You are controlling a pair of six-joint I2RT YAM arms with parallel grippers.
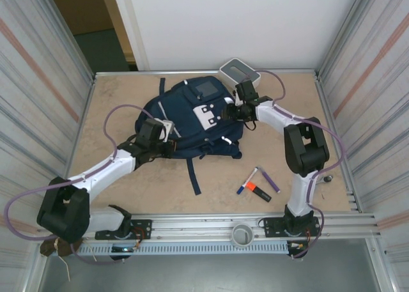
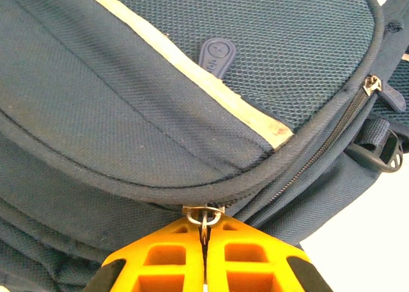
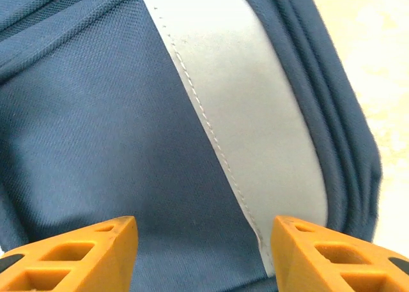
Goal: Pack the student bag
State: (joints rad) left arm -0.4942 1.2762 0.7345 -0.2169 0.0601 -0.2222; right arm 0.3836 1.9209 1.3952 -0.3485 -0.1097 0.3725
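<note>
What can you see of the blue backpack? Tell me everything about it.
The student bag is a navy woven-fabric backpack lying flat on the table, front up, with white patches, a pale reflective strip and a dark strap trailing toward the near edge. The left gripper is shut on a metal zipper pull; the right gripper is open over one of the patches.

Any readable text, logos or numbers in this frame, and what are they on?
None can be read.
Rubber tab on the bag: an embossed round emblem with letters below it, partly tucked under the pale strip; unreadable.
White patches on the bag: small dark marks, too small to read.
Markers on the table: no legible print.
</note>
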